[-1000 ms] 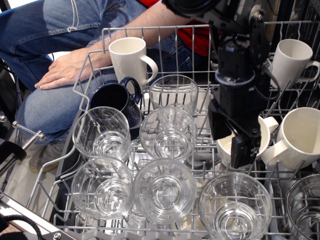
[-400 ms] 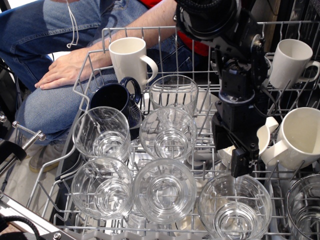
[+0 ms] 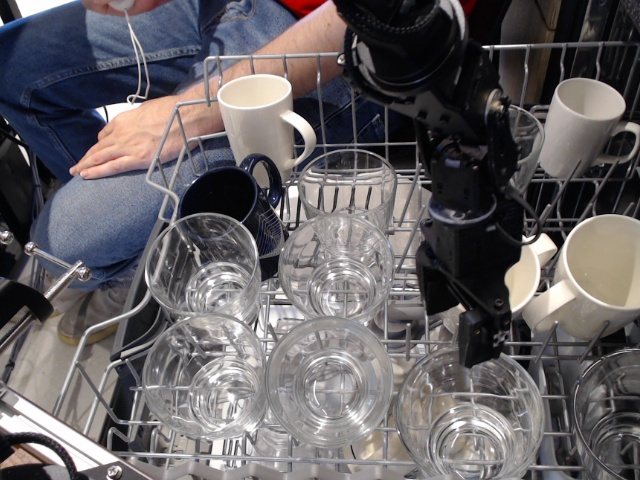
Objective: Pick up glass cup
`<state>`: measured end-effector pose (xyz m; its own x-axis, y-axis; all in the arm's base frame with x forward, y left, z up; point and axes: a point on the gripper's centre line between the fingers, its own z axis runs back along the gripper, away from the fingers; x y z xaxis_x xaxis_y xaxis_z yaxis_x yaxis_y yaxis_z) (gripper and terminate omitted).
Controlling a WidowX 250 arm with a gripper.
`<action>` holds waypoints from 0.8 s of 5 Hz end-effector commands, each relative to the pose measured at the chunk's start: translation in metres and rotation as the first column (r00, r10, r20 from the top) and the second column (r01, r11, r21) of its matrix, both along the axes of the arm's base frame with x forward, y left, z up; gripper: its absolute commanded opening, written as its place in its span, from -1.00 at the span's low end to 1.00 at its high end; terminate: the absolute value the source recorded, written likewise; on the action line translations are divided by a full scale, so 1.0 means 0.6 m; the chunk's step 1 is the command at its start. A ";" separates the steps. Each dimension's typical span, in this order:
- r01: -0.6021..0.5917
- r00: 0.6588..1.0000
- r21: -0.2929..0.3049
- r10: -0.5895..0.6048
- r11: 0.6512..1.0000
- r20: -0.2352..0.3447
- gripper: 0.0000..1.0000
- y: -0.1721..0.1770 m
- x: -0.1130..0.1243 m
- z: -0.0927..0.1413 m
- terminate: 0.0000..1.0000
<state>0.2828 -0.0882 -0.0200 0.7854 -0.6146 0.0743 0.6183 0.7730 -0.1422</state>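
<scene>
Left side of the rack (image 3: 190, 110) looks the same as a second ago: glasses, navy mug (image 3: 225, 195), white mug (image 3: 257, 115) all put. What moved is the gripper (image 3: 478, 335), which has dropped lower and now hangs right over the back rim of the cup (image 3: 470, 412) at front right. Looks like the approach is nearly done. The jaws are wide apart, though only one dark finger shows. Far-right glass is cut off.
</scene>
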 end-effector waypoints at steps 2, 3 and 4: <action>0.019 0.997 0.043 -0.022 0.999 0.076 1.00 -0.011 -0.033 -0.018 -1.00; 0.002 0.995 0.068 -0.008 0.998 0.099 1.00 -0.021 -0.041 -0.037 -1.00; -0.031 0.993 0.085 0.021 0.996 0.114 1.00 -0.029 -0.047 -0.054 -1.00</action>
<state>0.2491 -0.1044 -0.0588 0.7971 -0.5980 0.0831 0.6007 0.7994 -0.0095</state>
